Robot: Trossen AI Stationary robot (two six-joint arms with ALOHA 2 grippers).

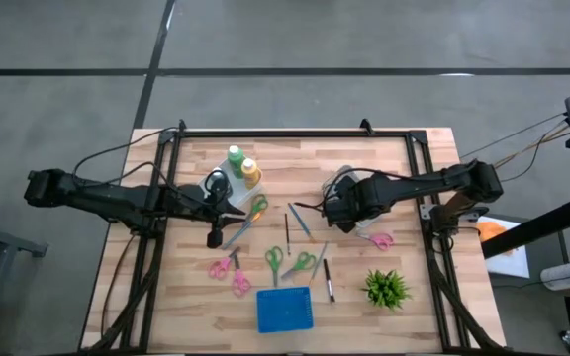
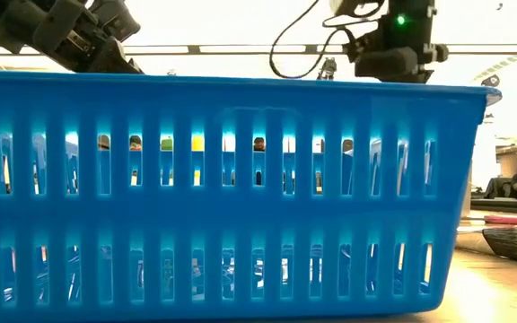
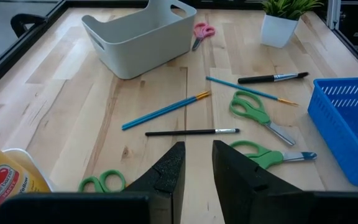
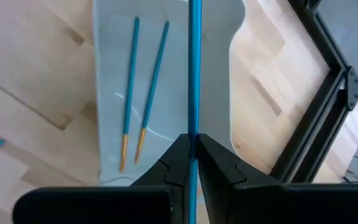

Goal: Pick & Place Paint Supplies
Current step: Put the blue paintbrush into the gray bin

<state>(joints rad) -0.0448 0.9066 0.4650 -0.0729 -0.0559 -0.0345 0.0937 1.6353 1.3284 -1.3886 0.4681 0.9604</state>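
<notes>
From above, your right gripper hangs over the pale grey bin at the table's centre-right; the left gripper waits near the green bottle and the yellow-orange bottle on the left; loose brushes and several scissors lie between the arms, with the blue basket at the near edge and the potted plant to its right.

From table height, the basket wall fills almost everything; both arms show only above its rim, so it tells you little.

Through the left wrist, that arm's fingers stand slightly apart with nothing between them; ahead lie a blue brush, a dark brush, and green scissors; take one of these brushes next.

Through the right wrist, the fingers are pressed together, pinching a blue-handled brush that runs straight out over the bin; two more blue brushes already lie on the bin floor. The step looks like the release; lower until the brush sits well inside the walls, keep it lengthwise along the bin so neither end catches the rim, then spread the fingers and lift straight up.
</notes>
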